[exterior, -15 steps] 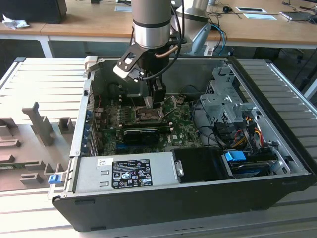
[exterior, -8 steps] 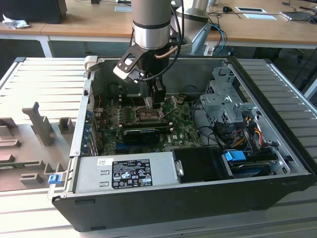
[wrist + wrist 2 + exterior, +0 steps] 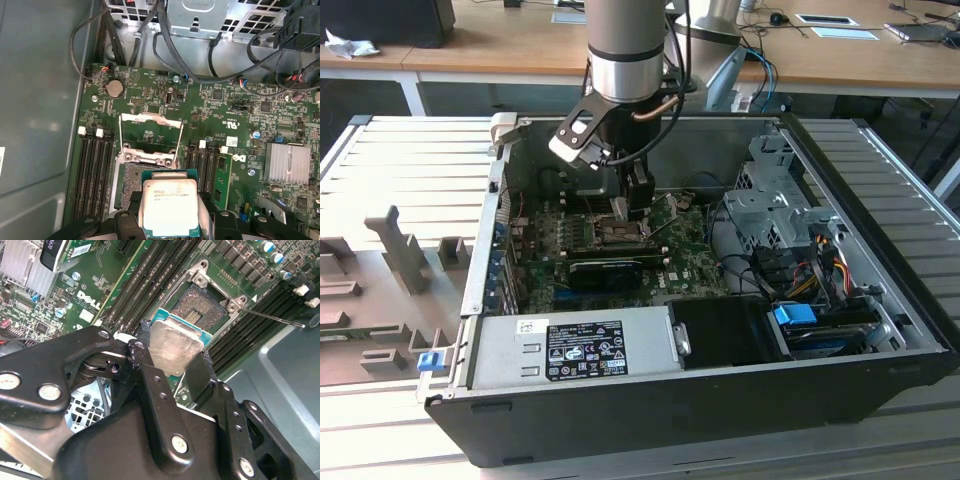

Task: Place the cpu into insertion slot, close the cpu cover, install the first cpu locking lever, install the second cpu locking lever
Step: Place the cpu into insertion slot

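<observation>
My tool (image 3: 172, 354) is filling the near ground in the second wrist view, its 2 black fingers (image 3: 150, 382) closing on opposite edges of the cpu (image 3: 175, 346). The jaws are standing only as far apart as the chip is wide, and nothing else is being held.

The cpu is hanging tilted, silvery face up, over the near edge of the insertion slot (image 3: 200, 305). I cannot tell whether its lower edge is touching the socket. In the first wrist view the cpu (image 3: 170, 207) is covering part of the insertion slot (image 3: 131, 181), with the tool (image 3: 170, 212) clamping it from both sides.

The cpu cover (image 3: 150, 118) is standing raised on the far side of the socket, leaving it open. A thin metal lever (image 3: 272, 317) is sticking out free beside the socket. Long black memory slots (image 3: 95, 170) are flanking the socket on the green board (image 3: 150, 95).

In the exterior view the tool (image 3: 630, 205) is reaching down into the open computer case (image 3: 720, 400), which is sitting on the slatted counter (image 3: 400, 170).
</observation>
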Tool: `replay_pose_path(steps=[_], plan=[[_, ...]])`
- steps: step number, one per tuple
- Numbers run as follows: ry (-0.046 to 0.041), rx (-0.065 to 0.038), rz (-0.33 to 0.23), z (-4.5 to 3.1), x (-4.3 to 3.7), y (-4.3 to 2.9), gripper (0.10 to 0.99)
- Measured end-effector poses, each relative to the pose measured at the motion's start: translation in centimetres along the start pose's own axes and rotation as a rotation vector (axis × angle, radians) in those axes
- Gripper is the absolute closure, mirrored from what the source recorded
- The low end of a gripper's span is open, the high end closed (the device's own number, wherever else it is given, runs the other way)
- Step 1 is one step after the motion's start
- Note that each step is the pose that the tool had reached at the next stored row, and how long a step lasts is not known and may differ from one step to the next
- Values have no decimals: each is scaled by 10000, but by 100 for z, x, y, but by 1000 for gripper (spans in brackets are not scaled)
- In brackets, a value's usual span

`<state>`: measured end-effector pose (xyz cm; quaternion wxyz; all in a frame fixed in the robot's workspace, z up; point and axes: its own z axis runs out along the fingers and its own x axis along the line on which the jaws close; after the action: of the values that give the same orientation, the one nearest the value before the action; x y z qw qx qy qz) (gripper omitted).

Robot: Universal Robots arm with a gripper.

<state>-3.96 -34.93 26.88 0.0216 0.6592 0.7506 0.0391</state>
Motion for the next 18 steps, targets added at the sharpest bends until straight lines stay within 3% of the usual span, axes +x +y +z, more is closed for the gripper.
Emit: replay_pose_path(steps=[5,11,18], plan=[[-1,10,25,26,0,-3,561],[-58,6,696,86,9,-17,561],[-59,49,774,128,17,-32,561]])
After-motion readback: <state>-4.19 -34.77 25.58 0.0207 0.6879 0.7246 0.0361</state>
